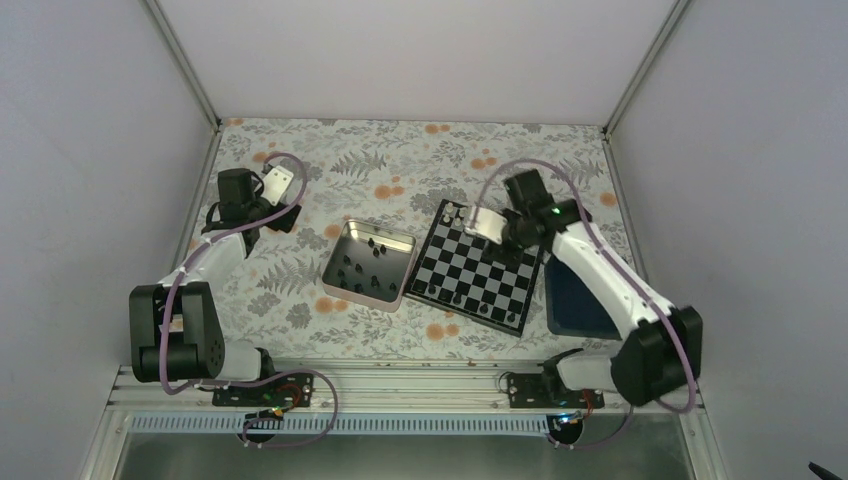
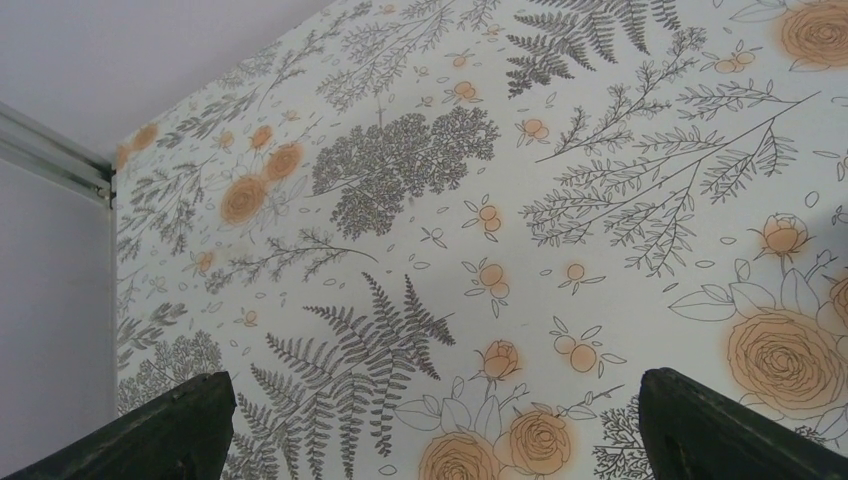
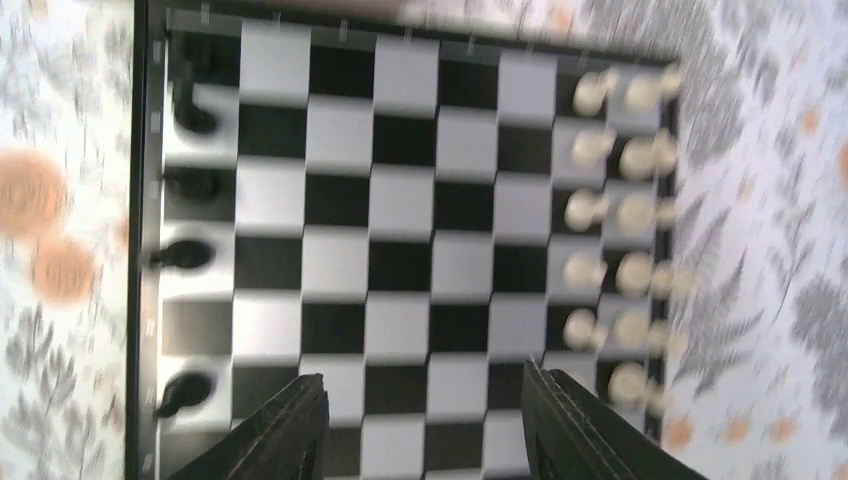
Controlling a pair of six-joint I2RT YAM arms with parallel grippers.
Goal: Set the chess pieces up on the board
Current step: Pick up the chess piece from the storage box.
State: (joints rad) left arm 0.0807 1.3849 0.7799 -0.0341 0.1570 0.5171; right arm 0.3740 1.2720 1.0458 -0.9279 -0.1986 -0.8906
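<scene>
Chess pieces (image 3: 185, 255), black, line one edge of the board (image 3: 400, 200), white pieces (image 3: 600, 270) the opposite edge, middle squares bare; more black ones lie in the tin (image 1: 362, 297) just beside it. My right gripper (image 3: 422, 385) hovers over the board, jaws apart, empty. My left gripper (image 2: 432, 400) hangs wide open over bare tablecloth (image 2: 600, 150).

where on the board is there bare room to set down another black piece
Bare: the whole middle of the board, from the row right beside the black pieces across to the white pieces. One edge square between black pieces, near the open right pincer, is free too. Crowded: the white side, packed two rows deep.
</scene>
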